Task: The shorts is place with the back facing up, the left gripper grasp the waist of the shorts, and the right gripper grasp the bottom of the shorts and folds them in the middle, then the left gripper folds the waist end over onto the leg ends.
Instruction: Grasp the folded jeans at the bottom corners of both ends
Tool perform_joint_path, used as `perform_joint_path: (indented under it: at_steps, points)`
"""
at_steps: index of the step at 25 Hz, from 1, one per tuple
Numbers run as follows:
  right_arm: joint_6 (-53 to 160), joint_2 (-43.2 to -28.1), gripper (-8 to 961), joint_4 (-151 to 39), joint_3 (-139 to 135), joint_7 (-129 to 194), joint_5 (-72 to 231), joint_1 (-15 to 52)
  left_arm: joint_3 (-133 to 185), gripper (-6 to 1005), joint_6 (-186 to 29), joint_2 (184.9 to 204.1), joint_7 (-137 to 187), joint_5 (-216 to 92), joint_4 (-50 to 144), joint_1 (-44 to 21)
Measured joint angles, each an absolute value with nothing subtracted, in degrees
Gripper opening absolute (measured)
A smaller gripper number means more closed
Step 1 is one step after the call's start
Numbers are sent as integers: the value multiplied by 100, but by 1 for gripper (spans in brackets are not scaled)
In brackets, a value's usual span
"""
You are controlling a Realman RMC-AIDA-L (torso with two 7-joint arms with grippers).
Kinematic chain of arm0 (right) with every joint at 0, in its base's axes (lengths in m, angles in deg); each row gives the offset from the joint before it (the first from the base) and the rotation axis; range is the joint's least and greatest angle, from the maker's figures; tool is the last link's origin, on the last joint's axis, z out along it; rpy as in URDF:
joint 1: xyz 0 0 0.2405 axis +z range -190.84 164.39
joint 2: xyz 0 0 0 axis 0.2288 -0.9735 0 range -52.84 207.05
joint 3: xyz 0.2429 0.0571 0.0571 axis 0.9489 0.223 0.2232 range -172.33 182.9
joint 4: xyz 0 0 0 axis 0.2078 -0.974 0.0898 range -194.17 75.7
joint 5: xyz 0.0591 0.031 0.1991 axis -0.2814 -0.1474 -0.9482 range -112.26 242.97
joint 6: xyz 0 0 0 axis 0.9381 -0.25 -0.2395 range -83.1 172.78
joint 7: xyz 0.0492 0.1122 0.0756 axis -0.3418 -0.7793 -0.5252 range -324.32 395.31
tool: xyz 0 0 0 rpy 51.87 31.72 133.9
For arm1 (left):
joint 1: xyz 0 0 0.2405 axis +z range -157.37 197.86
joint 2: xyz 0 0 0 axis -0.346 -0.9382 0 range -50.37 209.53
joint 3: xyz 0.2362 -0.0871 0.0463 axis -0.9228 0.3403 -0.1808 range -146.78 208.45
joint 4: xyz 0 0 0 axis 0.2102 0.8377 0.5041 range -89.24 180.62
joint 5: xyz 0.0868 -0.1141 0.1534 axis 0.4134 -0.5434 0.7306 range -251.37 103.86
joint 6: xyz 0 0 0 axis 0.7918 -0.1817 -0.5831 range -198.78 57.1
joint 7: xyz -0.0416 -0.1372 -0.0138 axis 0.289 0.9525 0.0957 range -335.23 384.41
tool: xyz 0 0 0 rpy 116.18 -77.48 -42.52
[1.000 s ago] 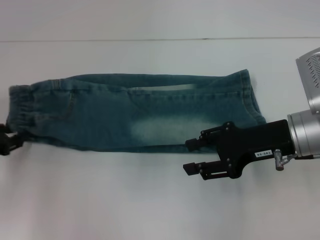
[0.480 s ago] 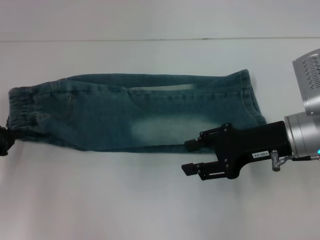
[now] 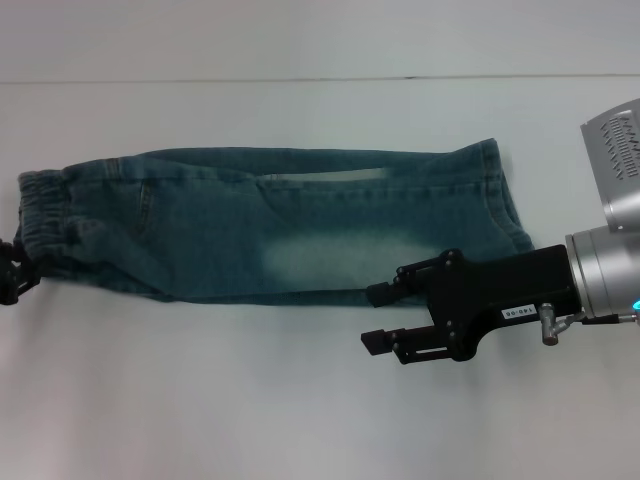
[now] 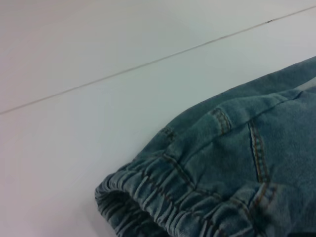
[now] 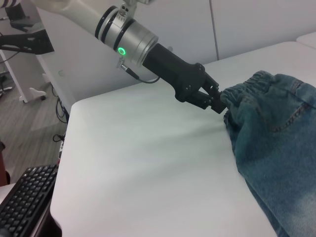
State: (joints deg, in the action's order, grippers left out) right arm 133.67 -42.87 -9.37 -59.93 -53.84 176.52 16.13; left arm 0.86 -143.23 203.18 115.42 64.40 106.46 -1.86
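Left gripper (image 5: 217,102) pinches the waist (image 5: 247,86) of the shorts (image 3: 280,225).
The shorts lie folded lengthwise on the white table (image 3: 300,400), waist toward the robot's left; the right gripper (image 3: 375,317) hovers by their near edge, jaws apart and holding nothing.

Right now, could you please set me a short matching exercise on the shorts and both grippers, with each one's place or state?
Things:
1. shorts
2. left gripper
3. right gripper
4. waist

States:
A. open, hovering by the near edge of the denim
B. gathered, at the robot's left end
C. lying folded lengthwise on the white table
D. shut on the elastic band

Pairs: 1-C, 2-D, 3-A, 4-B
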Motion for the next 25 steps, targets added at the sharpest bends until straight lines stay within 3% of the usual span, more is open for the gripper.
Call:
perform_joint_path:
  at_steps: [10, 15, 23, 25]
  points:
    - [13370, -4303, 592, -941, -6019, -5440, 17643, 1613, -181, 312, -14189, 20340, 11467, 6478, 10650, -172]
    - [13370, -4304, 591, -975, -6029, -5446, 17629, 1613, -184, 559, -13968, 20342, 11388, 6418, 10669, -159]
    - [13367, -4315, 589, -1010, -6040, -5470, 17584, 1613, -364, 186, -13914, 20342, 11069, 6299, 10610, -112]
    - [13366, -4315, 589, -1019, -6045, -5470, 17562, 1613, -383, 156, -13914, 20342, 11053, 6306, 10595, -116]
